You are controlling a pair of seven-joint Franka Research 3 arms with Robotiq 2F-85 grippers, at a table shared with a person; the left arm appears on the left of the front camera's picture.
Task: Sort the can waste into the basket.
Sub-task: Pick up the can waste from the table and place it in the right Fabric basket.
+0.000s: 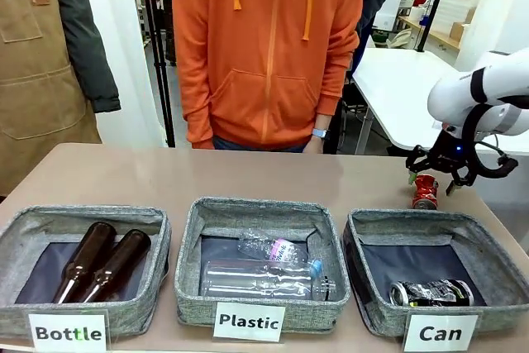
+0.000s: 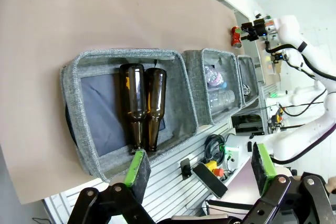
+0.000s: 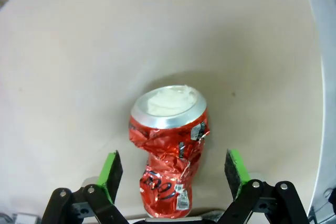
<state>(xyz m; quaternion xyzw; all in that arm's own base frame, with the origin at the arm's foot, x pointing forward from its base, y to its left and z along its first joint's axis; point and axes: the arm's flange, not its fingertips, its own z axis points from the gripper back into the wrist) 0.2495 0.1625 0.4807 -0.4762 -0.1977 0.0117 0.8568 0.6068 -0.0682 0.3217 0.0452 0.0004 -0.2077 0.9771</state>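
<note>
While a crushed black and silver drink can (image 1: 431, 292) already lies in the square grey felt basket labelled "Can" (image 1: 488, 233), the crushed red metal can with silver ends (image 1: 426, 192) lies on its side on the beige worktop (image 1: 165, 175) just behind that basket's far rim. The right gripper (image 1: 450, 173) hovers directly above it, fingers spread wide and empty. In the right wrist view the red can (image 3: 170, 153) sits between the two green pads (image 3: 111, 169), touching neither.

The step in hand looks like the approach to grasp this second can. Next, the gripper probably needs to lower, close on the dented body, lift over the basket wall and release inside.

The can lies near the worktop's right edge, with open surface behind and to the left. The left gripper (image 2: 200, 169) waits wide open, well apart, near the grey bin holding two brown glass bottles (image 2: 143, 103).
</note>
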